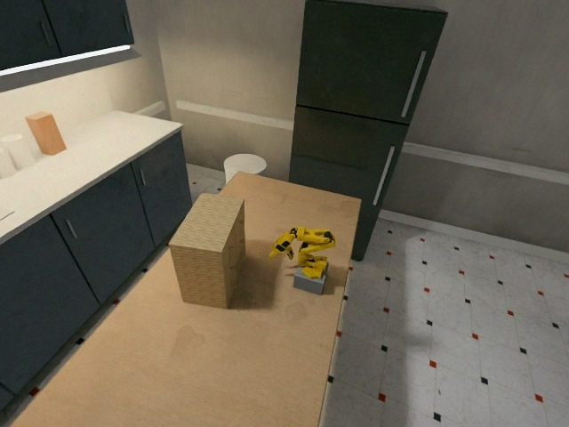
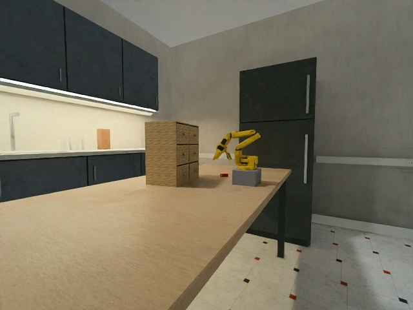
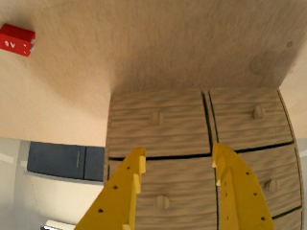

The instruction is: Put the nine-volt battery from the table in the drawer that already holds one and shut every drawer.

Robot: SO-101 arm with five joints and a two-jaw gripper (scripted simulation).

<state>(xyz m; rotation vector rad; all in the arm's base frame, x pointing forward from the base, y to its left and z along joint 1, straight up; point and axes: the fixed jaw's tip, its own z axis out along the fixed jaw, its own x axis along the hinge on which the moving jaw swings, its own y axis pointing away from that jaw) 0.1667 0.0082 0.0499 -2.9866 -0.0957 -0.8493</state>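
My gripper (image 1: pixel 281 253) (image 2: pixel 222 156) (image 3: pixel 178 150) and arm (image 1: pixel 316 235) (image 2: pixel 247 144) are yellow with black patches, my base block (image 1: pixel 308 283) (image 2: pixel 246 176) grey, the battery (image 2: pixel 223 175) (image 3: pixel 16 40) red with white lettering, the drawer cabinet (image 1: pixel 202 270) (image 2: pixel 161 153) (image 3: pixel 158 139) streaked tan-brown, the fridge (image 1: pixel 354 64) (image 2: pixel 273 96) blackish green, and the pale floor (image 1: pixel 459 367) (image 2: pixel 320 276) dotted red and black.

high room view and lower tabletop view (both with cabinet (image 1: pixel 197 276) (image 2: pixel 161 153) (image 3: pixel 158 129)), close wrist view facing drawer fronts
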